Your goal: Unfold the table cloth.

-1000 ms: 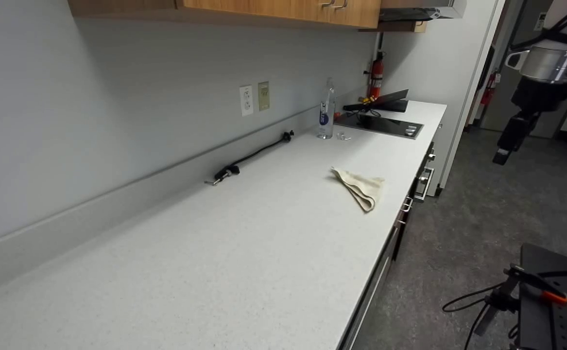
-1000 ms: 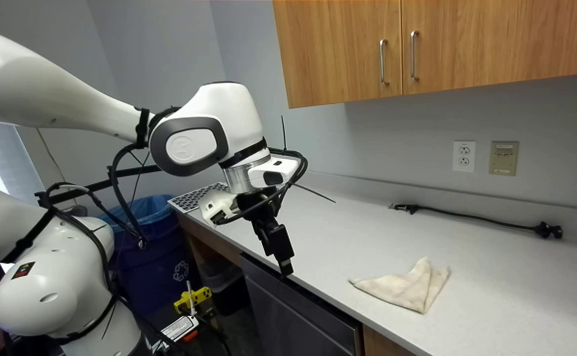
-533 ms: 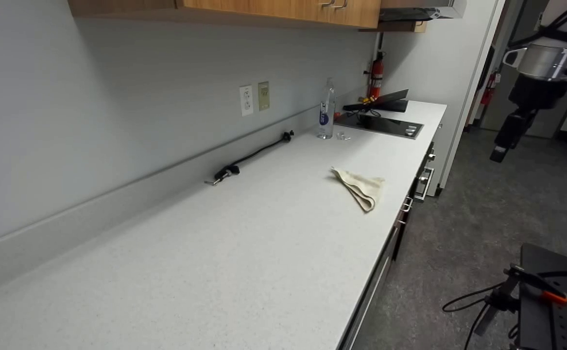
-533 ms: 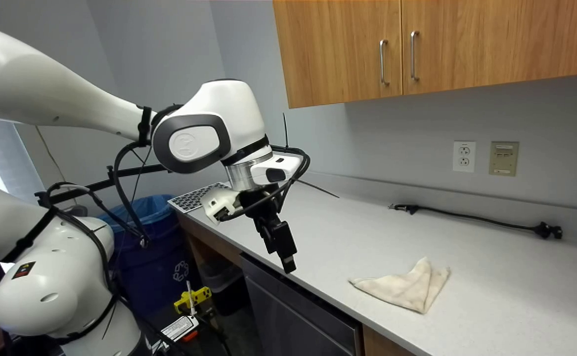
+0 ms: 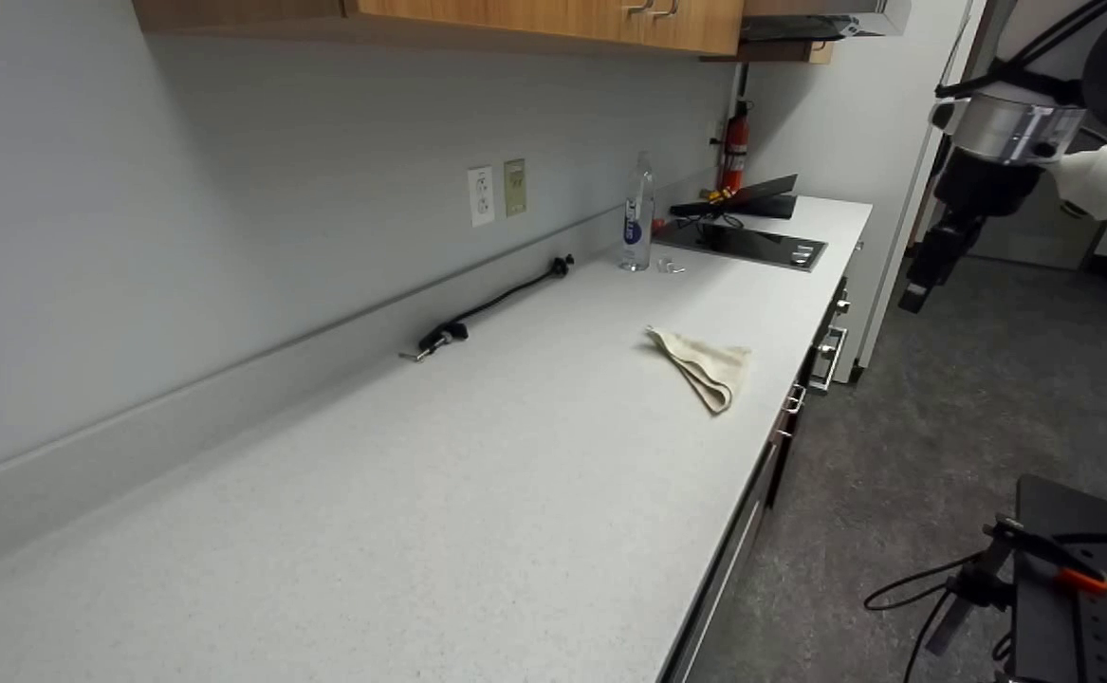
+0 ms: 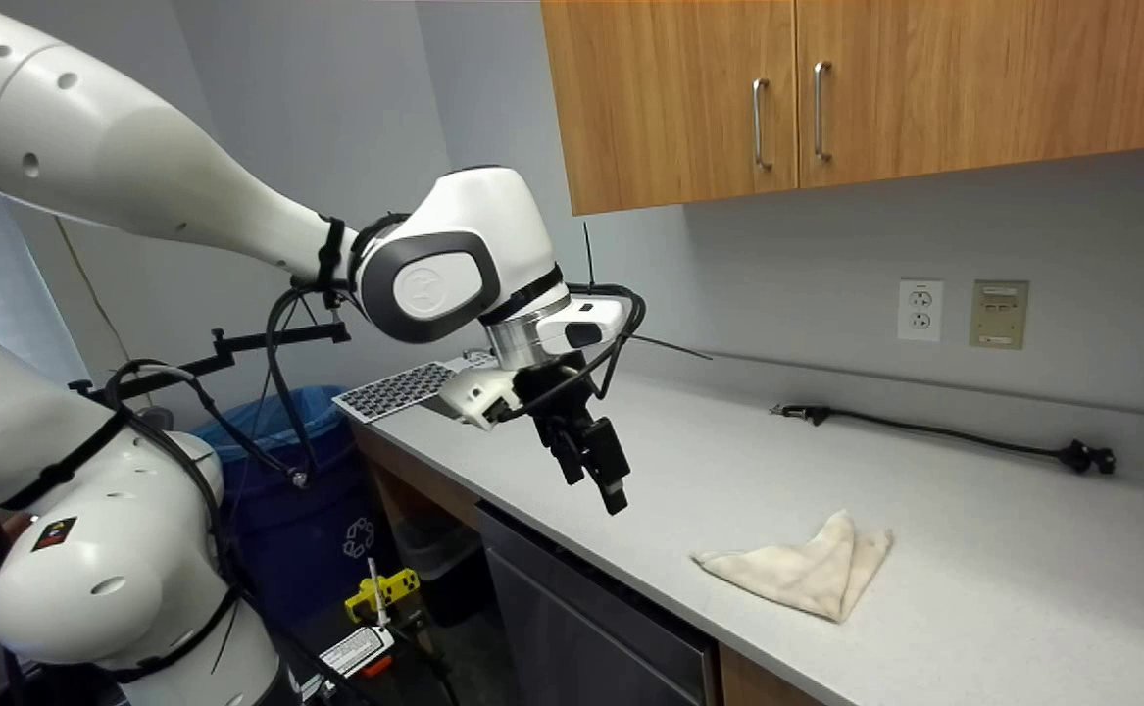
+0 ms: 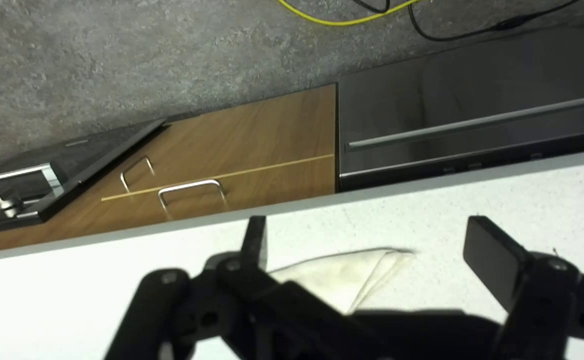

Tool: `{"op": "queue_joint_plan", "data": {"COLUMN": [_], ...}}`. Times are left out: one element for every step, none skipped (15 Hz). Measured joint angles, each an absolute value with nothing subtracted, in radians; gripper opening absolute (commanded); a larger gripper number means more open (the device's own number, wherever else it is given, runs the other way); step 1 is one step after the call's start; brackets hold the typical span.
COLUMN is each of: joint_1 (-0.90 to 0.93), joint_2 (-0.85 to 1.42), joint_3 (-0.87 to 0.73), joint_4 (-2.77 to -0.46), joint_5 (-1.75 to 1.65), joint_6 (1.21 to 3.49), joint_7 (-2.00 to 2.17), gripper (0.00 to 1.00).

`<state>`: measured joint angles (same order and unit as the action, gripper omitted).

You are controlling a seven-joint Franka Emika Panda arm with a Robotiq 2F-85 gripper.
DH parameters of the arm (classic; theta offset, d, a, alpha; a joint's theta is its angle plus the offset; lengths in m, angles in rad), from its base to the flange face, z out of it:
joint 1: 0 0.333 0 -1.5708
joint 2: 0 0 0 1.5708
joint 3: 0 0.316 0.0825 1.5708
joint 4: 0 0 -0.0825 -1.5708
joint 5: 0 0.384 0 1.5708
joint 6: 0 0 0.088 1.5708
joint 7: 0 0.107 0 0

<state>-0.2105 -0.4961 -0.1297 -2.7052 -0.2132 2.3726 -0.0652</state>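
The cream-beige table cloth [image 5: 705, 368] lies folded and wrinkled on the white counter in both exterior views. In an exterior view it forms a rough triangle with a raised fold [image 6: 797, 571]. My gripper [image 6: 599, 490] is in the air, to the left of the cloth in that view and apart from it. It also shows at the right of an exterior view [image 5: 915, 296]. In the wrist view my gripper [image 7: 369, 242] is open, its fingers wide apart with nothing between them. The cloth [image 7: 339, 272] shows below and beyond the jaws, partly hidden by the left finger and gripper body.
A black flexible arm with clamps [image 5: 501, 302] lies along the wall. A clear bottle [image 5: 638, 218] and a black cooktop [image 5: 743, 243] stand farther along the counter [image 5: 420, 512]. Wooden cabinets [image 6: 875, 88] hang above. A patterned white panel [image 6: 395, 392] lies at the counter's far end.
My gripper has moved leftward in one exterior view, and right and slightly up in the other, closer to the cloth. The cloth has not moved.
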Motion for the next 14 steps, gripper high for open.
{"op": "queue_joint_plan", "data": {"joint_1": [-0.2,-0.19,-0.182,-0.174,-0.166,-0.16,-0.157,-0.156,-0.156,-0.156,-0.156,-0.156,-0.156,-0.156], "joint_2": [-0.464,-0.427,-0.388,-0.346,-0.302,-0.256,-0.212,-0.186,-0.178,-0.18,-0.186,-0.19,-0.191,-0.191], "joint_3": [-0.127,-0.124,-0.119,-0.114,-0.107,-0.1,-0.092,-0.088,-0.089,-0.09,-0.092,-0.093,-0.093,-0.093], "joint_4": [-2.69,-2.672,-2.65,-2.625,-2.597,-2.566,-2.535,-2.518,-2.517,-2.52,-2.522,-2.522,-2.523,-2.523], "joint_5": [-0.207,-0.205,-0.202,-0.2,-0.199,-0.198,-0.198,-0.199,-0.2,-0.2,-0.2,-0.2,-0.2,-0.2], "joint_6": [2.409,2.446,2.479,2.507,2.53,2.546,2.558,2.56,2.56,2.56,2.559,2.559,2.559,2.559], "joint_7": [-0.063,-0.058,-0.053,-0.047,-0.038,-0.027,-0.013,-0.01,-0.01,-0.01,-0.01,-0.01,-0.01,-0.01], "gripper": [1.0,1.0,1.0,1.0,1.0,1.0,1.0,1.0,1.0,1.0,1.0,1.0,1.0,1.0]}}
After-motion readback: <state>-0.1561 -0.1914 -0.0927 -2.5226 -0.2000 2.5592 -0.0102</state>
